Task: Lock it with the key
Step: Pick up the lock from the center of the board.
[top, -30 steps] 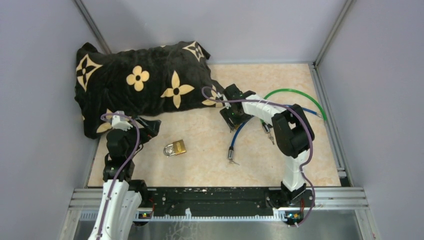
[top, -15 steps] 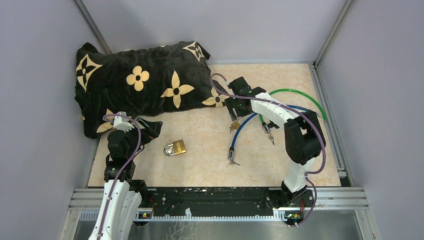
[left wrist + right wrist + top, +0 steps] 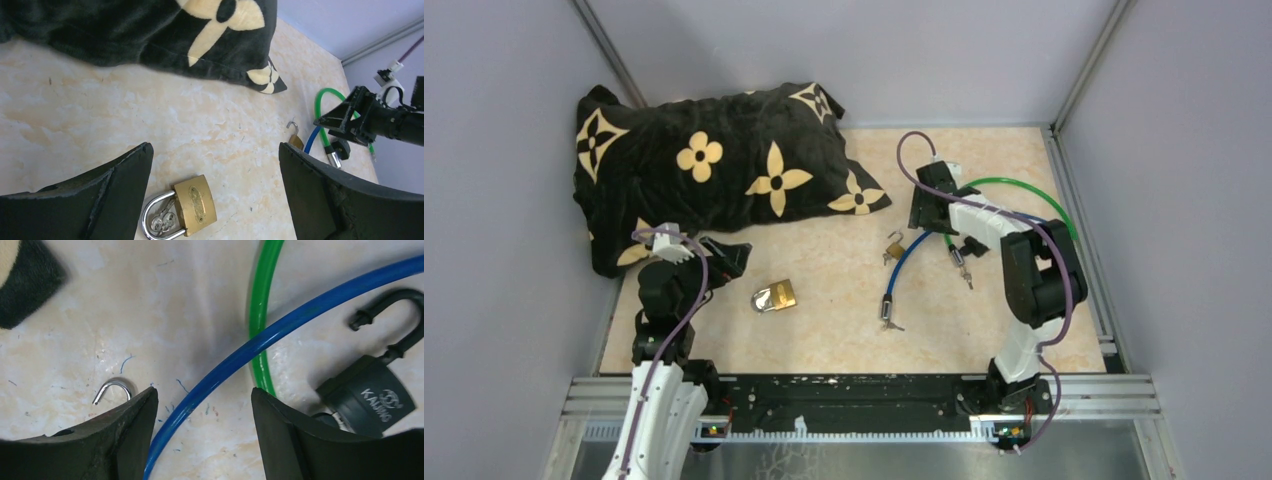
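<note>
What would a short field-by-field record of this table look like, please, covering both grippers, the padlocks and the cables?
left gripper: open, empty, above the large brass padlock
right gripper: open, empty, over the blue cable
large brass padlock: lying flat on the beige table
small brass padlock: shackle open, beside the blue cable
black padlock: shackle open, by the green cable
black flowered pillow: far left corner

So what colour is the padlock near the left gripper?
Padlock: brass gold, best seen in left wrist view.
</note>
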`<state>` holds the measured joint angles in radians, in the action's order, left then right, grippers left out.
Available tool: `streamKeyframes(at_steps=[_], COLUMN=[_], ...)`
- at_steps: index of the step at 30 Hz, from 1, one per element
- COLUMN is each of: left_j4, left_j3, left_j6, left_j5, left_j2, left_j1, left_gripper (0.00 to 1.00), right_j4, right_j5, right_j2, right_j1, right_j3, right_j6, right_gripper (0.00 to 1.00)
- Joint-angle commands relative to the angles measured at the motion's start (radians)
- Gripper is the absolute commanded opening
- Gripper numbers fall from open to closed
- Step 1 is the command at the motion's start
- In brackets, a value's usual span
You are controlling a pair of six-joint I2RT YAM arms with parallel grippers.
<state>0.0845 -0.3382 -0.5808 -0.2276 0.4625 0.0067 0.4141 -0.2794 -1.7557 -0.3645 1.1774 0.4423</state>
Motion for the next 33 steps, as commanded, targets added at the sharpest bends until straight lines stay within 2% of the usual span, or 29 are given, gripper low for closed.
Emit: streamKeyframes(at_steps=[1, 3, 5, 6, 8, 10, 11, 12, 14, 16, 18, 20, 23, 27, 29, 33], left_j4=[-0.076, -0.071, 0.018, 0.103, 0.331, 0.635, 0.779, 0.913, 1.066, 1.042, 0.864, 0.776, 0.635, 0.384, 0.228, -0.029], left_j3=[-0.03, -0.085, -0.167, -0.222, -0.356, -0.465, -0.517, -0.56, -0.632, -0.674, -0.696, -0.733, -0.731, -0.644, -0.598, -0.499], left_j6=[0.173, 0.388, 0.67, 0.81, 1.12, 1.421, 1.542, 1.632, 1.711, 1.635, 1.398, 1.13, 0.838, 0.503, 0.417, 0.493], left_j5=[-0.111, -0.186, -0.292, -0.336, -0.403, -0.431, -0.427, -0.418, -0.393, -0.361, -0.296, -0.288, -0.402, -0.591, -0.572, -0.387], left_j2=[0.002, 0.03, 0.079, 0.11, 0.183, 0.238, 0.261, 0.278, 0.306, 0.337, 0.395, 0.469, 0.493, 0.481, 0.464, 0.391], left_j1=[-0.002, -0.002, -0.009, -0.029, -0.042, -0.059, -0.068, -0.075, -0.083, -0.09, -0.097, -0.1, -0.103, -0.133, -0.211, -0.454], left_gripper=[0.99, 0.99, 0.99, 0.99, 0.99, 0.99, 0.99, 0.99, 0.99, 0.99, 0.99, 0.99, 0.96, 0.77, 0.76, 0.79], right_j4=[-0.112, -0.116, -0.121, -0.129, -0.155, -0.186, -0.205, -0.216, -0.224, -0.232, -0.228, -0.209, -0.198, -0.267, -0.352, -0.618], right_j5=[0.061, 0.082, 0.107, 0.119, 0.136, 0.158, 0.165, 0.172, 0.17, 0.166, 0.118, 0.02, -0.158, -0.401, -0.538, -0.669], right_j2=[-0.048, -0.074, -0.087, -0.086, -0.068, -0.032, -0.008, 0.015, 0.081, 0.158, 0.261, 0.352, 0.465, 0.529, 0.522, 0.456], right_j1=[-0.007, -0.006, -0.002, 0.001, 0.011, 0.024, 0.031, 0.036, 0.038, 0.036, 0.014, -0.036, -0.176, -0.401, -0.526, -0.721], right_j3=[-0.015, -0.012, -0.018, -0.028, -0.058, -0.094, -0.114, -0.13, -0.146, -0.156, -0.158, -0.147, -0.111, -0.049, -0.01, 0.052], right_j6=[0.086, 0.095, 0.107, 0.113, 0.129, 0.148, 0.16, 0.166, 0.171, 0.169, 0.167, 0.156, 0.131, 0.05, -0.03, -0.242], right_gripper=[0.66, 0.65, 0.61, 0.48, 0.25, 0.05, 0.0, 0.0, 0.0, 0.0, 0.0, 0.0, 0.0, 0.0, 0.0, 0.0])
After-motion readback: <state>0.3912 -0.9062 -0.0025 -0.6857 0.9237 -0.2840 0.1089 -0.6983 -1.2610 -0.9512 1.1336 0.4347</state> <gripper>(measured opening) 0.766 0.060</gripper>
